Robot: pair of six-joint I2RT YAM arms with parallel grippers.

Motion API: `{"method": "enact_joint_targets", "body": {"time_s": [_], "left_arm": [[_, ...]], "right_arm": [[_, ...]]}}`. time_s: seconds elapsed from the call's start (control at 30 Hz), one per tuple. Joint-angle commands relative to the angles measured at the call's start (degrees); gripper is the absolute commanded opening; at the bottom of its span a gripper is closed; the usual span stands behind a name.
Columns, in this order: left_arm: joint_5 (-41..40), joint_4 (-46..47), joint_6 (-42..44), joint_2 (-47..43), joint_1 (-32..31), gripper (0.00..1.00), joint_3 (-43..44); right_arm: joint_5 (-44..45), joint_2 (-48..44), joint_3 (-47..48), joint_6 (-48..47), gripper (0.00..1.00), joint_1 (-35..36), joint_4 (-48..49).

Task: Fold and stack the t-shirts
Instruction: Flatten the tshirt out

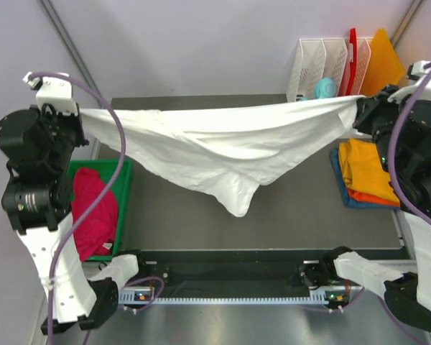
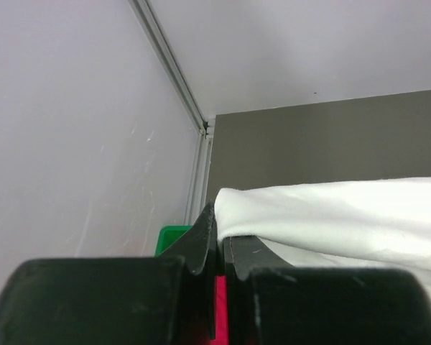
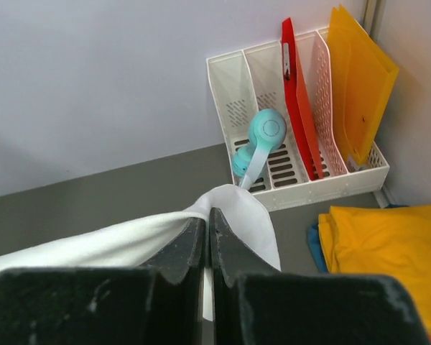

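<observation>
The left gripper (image 2: 217, 231) is pinched shut on one corner of the large white cloth t-shirt (image 1: 223, 147), and the right gripper (image 3: 207, 221) is clamped tight on the opposite corner. The shirt hangs stretched between them over the dark grey table (image 1: 294, 212), top edge taut, wrinkled middle sagging to a point. A crumpled crimson-pink shirt (image 1: 93, 212) lies in the green plastic bin (image 1: 126, 180) at left. A folded yellow-orange shirt (image 1: 366, 169) tops an orange shirt (image 1: 373, 195) and a blue shirt (image 1: 336, 172) at right.
</observation>
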Motion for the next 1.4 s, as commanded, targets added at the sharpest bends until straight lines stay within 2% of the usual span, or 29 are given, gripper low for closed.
{"method": "enact_joint_targets", "body": {"time_s": [0.0, 0.1, 0.17, 0.33, 0.53, 0.7, 0.87, 0.9, 0.93, 0.97, 1.0, 1.07, 1.1, 1.2, 1.33, 1.37], "left_arm": [[-1.4, -1.6, 2.1, -3.8, 0.4, 0.00, 2.8], [-2.7, -2.1, 1.4, -3.9, 0.2, 0.00, 5.8], [-0.6, -2.4, 0.6, -3.4, 0.3, 0.00, 4.9], [2.9, 2.1, -3.9, -0.8, 0.2, 0.00, -7.3], [6.2, 10.8, -5.7, 10.7, 0.2, 0.00, -15.8], [5.0, 17.1, -5.8, 22.0, 0.2, 0.00, -15.4], [2.3, 20.2, -6.2, 36.3, 0.3, 0.00, -8.2], [2.0, 20.4, -6.4, 38.1, 0.3, 0.07, -5.2], [1.1, 20.7, -6.5, 41.1, 0.2, 0.31, -4.0], [0.8, 21.4, -6.7, 42.3, 0.2, 0.50, -1.9], [0.8, 21.8, -6.8, 43.3, 0.3, 0.70, -1.0], [1.1, 22.3, -7.3, 45.3, 0.3, 0.99, 1.1], [1.2, 22.5, -7.4, 45.7, 0.3, 0.99, 1.6], [0.8, 22.7, -8.1, 45.8, 0.3, 0.99, 2.4], [1.5, 22.0, -8.5, 42.2, 0.3, 0.99, -0.3], [1.8, 22.2, -8.7, 40.8, 0.2, 0.99, -3.6]], "right_arm": [[-2.6, -3.6, 5.3, 0.2, 0.00, 0.4, -0.4], [-1.1, -4.3, 6.2, -0.9, 0.00, 0.4, -0.6], [0.6, -3.9, 4.1, -1.9, 0.00, 0.4, -0.5], [0.7, -2.3, -9.3, -1.5, 0.00, 0.3, 5.2], [-3.8, 8.4, -15.7, -0.6, 0.00, -3.3, 11.9], [-4.0, 22.3, -12.5, -0.3, 0.00, -5.1, 16.3], [-0.7, 38.0, -1.3, -1.3, 0.00, -5.7, 16.9], [0.0, 39.8, 0.5, -1.5, 0.01, -5.7, 16.3], [1.1, 42.7, 3.5, -1.4, 0.07, -5.7, 16.2], [1.5, 43.7, 4.3, -1.4, 0.17, -5.7, 16.6], [1.7, 44.4, 5.5, -1.4, 0.32, -5.7, 17.2], [1.6, 45.5, 6.0, -1.2, 0.47, -5.5, 17.7], [1.6, 45.6, 6.3, -1.4, 0.64, -5.5, 18.1], [2.5, 45.2, 5.9, -1.6, 0.80, -4.8, 18.4], [2.0, 40.6, 1.0, -3.3, 0.80, -1.4, 19.6], [1.9, 39.7, -0.6, -3.8, 0.79, 0.9, 19.6]]}}
